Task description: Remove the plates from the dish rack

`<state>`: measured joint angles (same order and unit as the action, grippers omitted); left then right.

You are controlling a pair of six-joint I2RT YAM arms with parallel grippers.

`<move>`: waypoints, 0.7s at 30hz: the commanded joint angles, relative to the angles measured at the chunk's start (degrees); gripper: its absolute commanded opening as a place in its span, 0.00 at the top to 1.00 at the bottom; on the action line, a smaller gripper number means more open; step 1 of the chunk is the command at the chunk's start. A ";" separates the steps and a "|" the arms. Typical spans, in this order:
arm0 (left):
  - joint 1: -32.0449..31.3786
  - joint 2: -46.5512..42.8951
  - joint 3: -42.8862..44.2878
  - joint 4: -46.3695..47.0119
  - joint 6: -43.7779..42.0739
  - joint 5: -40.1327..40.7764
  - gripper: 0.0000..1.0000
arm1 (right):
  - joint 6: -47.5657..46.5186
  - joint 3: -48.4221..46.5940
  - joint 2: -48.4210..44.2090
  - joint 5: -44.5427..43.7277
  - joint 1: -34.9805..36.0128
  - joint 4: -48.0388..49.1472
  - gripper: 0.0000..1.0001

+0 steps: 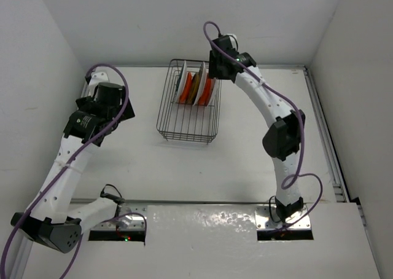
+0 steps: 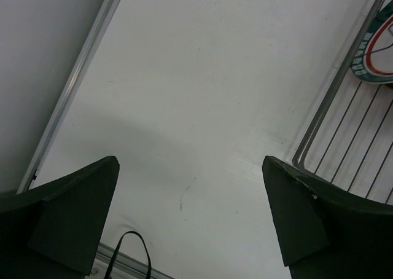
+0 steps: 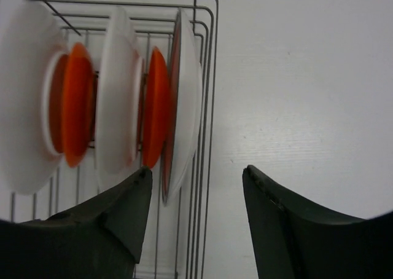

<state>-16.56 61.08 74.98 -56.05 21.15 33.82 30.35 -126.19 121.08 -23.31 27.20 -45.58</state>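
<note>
While the right jaws stand apart and empty beside the rack's [image 1: 187, 139] 2 o'clock corner, the left jaws, also apart and empty, hang over the table [image 1: 245, 168] at its 9 o'clock. Every plate [image 3: 116, 101] visible, orange or white, stands upright in the rack's far slots; none is out, so unloading looks unstarted.
</note>
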 commanded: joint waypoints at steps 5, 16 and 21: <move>-0.41 -3.16 -4.22 -0.73 -0.49 2.30 0.00 | -4.50 -6.10 6.28 -5.69 0.31 4.87 0.44; -0.41 -3.68 -4.93 -1.08 -0.40 1.60 0.00 | -5.74 -3.98 9.09 -12.37 4.35 6.47 0.70; -0.41 -4.21 -5.81 -0.64 -0.49 1.42 0.00 | -3.28 -3.36 7.07 -15.27 4.44 5.59 0.89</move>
<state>-16.56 58.43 69.32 -57.74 21.08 35.11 26.02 -129.12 131.87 -35.73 31.62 -41.71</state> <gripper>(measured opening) 0.999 0.136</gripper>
